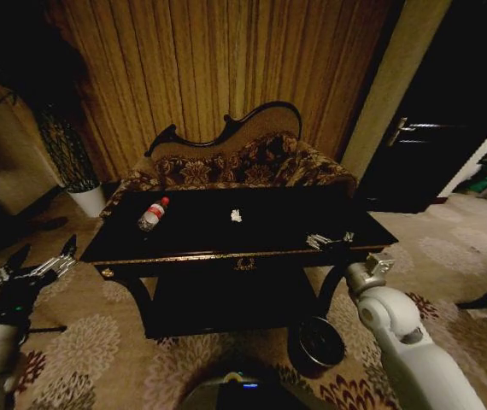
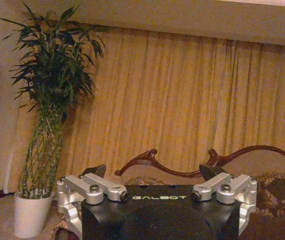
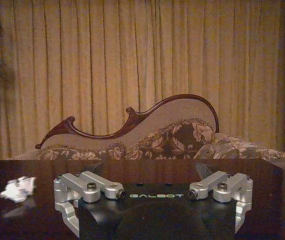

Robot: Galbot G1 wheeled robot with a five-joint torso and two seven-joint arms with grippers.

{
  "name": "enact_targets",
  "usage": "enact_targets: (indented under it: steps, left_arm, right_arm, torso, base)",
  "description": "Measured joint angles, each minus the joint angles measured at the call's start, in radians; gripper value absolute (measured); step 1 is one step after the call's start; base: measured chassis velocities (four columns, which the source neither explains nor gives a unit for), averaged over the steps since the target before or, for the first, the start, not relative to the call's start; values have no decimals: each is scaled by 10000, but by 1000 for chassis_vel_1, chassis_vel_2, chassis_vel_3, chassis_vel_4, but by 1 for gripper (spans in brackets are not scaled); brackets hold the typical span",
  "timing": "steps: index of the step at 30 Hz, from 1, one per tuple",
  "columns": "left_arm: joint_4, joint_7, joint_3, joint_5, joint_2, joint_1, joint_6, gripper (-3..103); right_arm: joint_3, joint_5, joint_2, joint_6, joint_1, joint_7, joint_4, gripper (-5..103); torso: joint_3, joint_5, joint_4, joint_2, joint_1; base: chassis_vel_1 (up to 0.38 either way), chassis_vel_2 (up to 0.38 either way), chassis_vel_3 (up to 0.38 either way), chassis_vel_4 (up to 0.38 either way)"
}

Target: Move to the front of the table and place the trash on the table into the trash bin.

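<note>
The black table [image 1: 286,220] with gold trim stands in front of me. On it lie a clear bottle [image 1: 152,214] with a red cap, on its side at the left, and a white crumpled paper wad [image 1: 236,216] [image 3: 17,189] near the middle. The dark round trash bin [image 1: 316,342] sits on the carpet below the table's front right corner. My right gripper [image 1: 330,241] [image 3: 147,169] hovers open over the table's front right edge, a little above the tabletop [image 3: 42,170], with nothing in it. My left gripper [image 1: 44,250] [image 2: 152,172] is open and held off the table's left end.
A patterned curved-back sofa [image 1: 235,162] [image 3: 172,140] stands behind the table against tan curtains. A tall plant [image 2: 50,100] in a white pot [image 1: 88,201] is at the back left. A dark door [image 1: 431,154] is at the right. Patterned carpet surrounds the table.
</note>
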Motion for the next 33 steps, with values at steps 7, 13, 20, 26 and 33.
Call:
enact_targets:
  steps: [7, 13, 20, 26, 33]
  left_arm:
    - [-57, 0, 12, 1, -32, 12, -5, 100]
    - [-125, 1, -65, -8, -137, 105, -10, 100]
    - [-132, 12, -85, 3, -316, 208, -11, 100]
    - [-132, 15, -180, 17, -547, 306, -10, 100]
    - [-132, 3, -225, 41, -690, 307, 1, 100]
  right_arm:
    - [-69, -84, -48, 223, 3, -44, -79, 100]
    - [-313, 428, -440, 251, 165, -180, -107, 100]
    - [-811, 2436, -1776, -390, 1129, -349, -212, 100]
    - [-1696, 4290, -3480, -898, 2692, -362, -818, 100]
    - [-3393, 5209, -4748, -1056, 4645, -427, -1226, 100]
  torso:
    - [1, -2, -1, -1, 3]
    - [-2, 0, -2, 0, -5]
    - [-2, 3, 1, 2, -6]
    - [0, -1, 1, 0, -1]
    - [0, 0, -1, 1, -2]
  base:
    - [-104, 116, 121, -115]
    - [-11, 26, 10, -20]
    - [0, 0, 0, 0]
    - [0, 0, 0, 0]
    - [0, 0, 0, 0]
